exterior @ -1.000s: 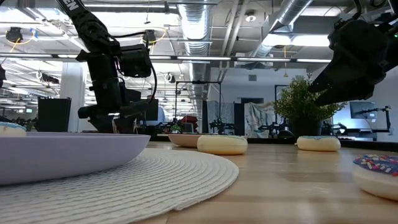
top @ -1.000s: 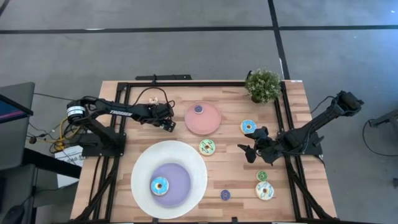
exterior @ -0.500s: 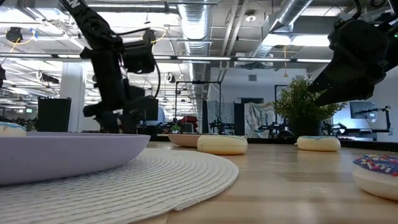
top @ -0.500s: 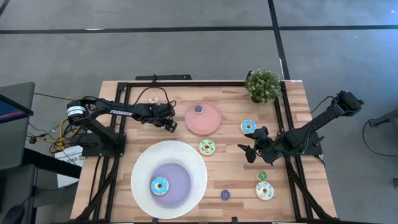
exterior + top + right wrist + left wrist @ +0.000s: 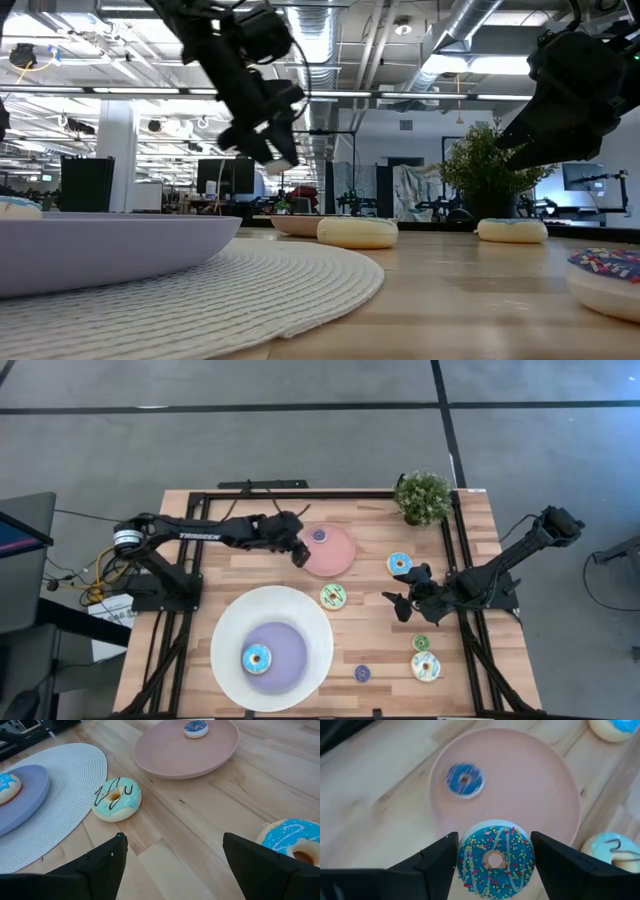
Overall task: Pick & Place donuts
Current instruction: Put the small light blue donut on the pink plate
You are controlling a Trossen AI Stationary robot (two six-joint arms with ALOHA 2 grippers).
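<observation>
My left gripper hangs over the left rim of the pink plate and is shut on a blue sprinkled donut. A small blue donut lies flat on that plate. A green donut and a blue donut lie on the wood. My right gripper hovers open between them. Another blue donut lies on the lavender plate on the big white placemat. Near the right front lie a small green donut, a white sprinkled donut and a small purple one. My left gripper pinches the blue sprinkled donut between its two fingers, one on each side of the donut's rim. The fingers slant down from the table's left. The donut is lifted clear above the pink plate, its iced face toward the wrist camera.
A potted plant stands at the far right corner. A black frame runs along the table's edges. Bare wood lies between the big white placemat and the right-hand donuts.
My left gripper has risen from near the table and travelled toward the table's right, from left of the pink plate to over its left rim. The right arm has kept still.
</observation>
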